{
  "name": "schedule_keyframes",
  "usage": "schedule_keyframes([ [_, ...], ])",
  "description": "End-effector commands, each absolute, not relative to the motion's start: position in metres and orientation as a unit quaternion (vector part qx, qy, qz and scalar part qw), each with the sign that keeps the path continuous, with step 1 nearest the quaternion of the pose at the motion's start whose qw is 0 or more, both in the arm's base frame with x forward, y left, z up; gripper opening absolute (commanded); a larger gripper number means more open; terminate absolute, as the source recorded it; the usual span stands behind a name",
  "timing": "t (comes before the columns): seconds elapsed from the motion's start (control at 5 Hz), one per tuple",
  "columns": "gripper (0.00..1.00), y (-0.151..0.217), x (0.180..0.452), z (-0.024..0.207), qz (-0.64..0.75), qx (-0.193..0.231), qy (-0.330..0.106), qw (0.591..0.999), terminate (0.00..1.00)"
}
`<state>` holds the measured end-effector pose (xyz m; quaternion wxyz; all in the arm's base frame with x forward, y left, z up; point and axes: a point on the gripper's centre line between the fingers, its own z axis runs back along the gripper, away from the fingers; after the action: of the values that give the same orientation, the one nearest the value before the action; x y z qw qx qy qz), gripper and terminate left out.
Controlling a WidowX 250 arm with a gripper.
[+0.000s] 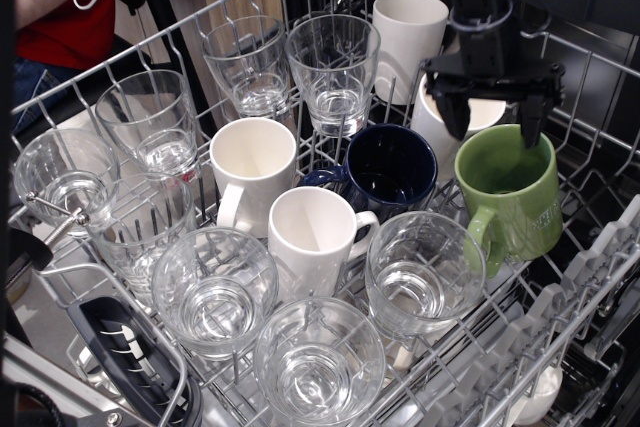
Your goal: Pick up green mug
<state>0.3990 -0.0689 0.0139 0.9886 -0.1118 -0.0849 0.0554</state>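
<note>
Right now the black gripper [494, 119] hangs over the back rim of the green mug [511, 195], jaws spread wide with one finger at about 10 o'clock of the mug's mouth and the other at about 1 o'clock; nothing is between them, and whether either fingertip touches the rim I cannot tell. The green mug stands mouth-up at roughly 3 o'clock in the wire dishwasher rack [585, 277], its loop handle pointing toward 7 o'clock. Faint raised lettering shows on its right flank (too small to read).

At the mug's 9 o'clock, just beside it, sits the dark navy mug [390, 168], with a white mug [252, 167] further along the same line. Another white mug [312, 237] stands at the navy one's 7 o'clock. Behind the gripper, at the green mug's 11 o'clock, a white mug [440, 119] is partly hidden by the fingers, and a taller white mug [408, 39] lies beyond it toward 11 o'clock.

Clear drinking glasses fill the rest: one glass [424, 269] is just beside the green mug's handle at 7 o'clock, and another glass [334, 69] stands at 12 o'clock of the navy mug.
</note>
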Motion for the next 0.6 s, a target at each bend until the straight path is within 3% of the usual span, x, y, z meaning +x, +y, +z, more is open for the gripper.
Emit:
schedule_keyframes([
  [0.0,1.0,-0.09,0.419,0.017,0.074,-0.117,-0.118,0.983,0.0],
  [0.2,1.0,-0.098,0.42,0.008,0.076,-0.106,-0.106,0.986,0.0],
  [0.4,1.0,-0.106,0.421,-0.002,0.071,-0.093,-0.119,0.986,0.0],
])
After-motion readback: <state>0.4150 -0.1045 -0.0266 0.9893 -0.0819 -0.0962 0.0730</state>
